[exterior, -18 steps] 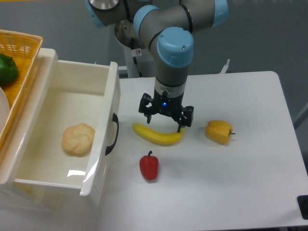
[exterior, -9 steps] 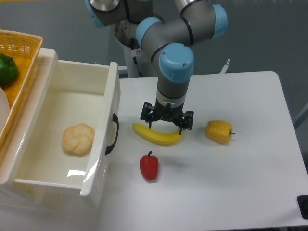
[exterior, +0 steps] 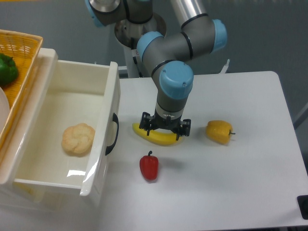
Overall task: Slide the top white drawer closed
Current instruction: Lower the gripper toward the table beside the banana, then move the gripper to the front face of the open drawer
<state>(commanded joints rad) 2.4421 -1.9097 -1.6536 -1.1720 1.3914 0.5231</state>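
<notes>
1. Nearest the camera, on the white table [exterior: 240, 183], a red pepper [exterior: 149, 166] stands alone, apart from everything else.
2. To its left, the top white drawer [exterior: 57, 139] is pulled far out; its front panel carries a black curved handle [exterior: 112, 134] that faces the table's middle. Inside, a pale bread roll [exterior: 78, 138] lies on the drawer floor.
3. A little farther back, a banana [exterior: 159, 136] lies on the table, curving upward at its ends.
4. My gripper [exterior: 164, 129] hangs directly over that banana, fingers spread wide, one near each end of the fruit; I grasp nothing. Whether the fingertips touch the banana I cannot tell.
5. To the right of the banana, a yellow pepper [exterior: 219, 131] lies on its side, stem pointing right, well clear of my fingers.
6. At the far left, behind the drawer, a woven yellow basket [exterior: 21, 57] holds a green pepper [exterior: 7, 70].
</notes>
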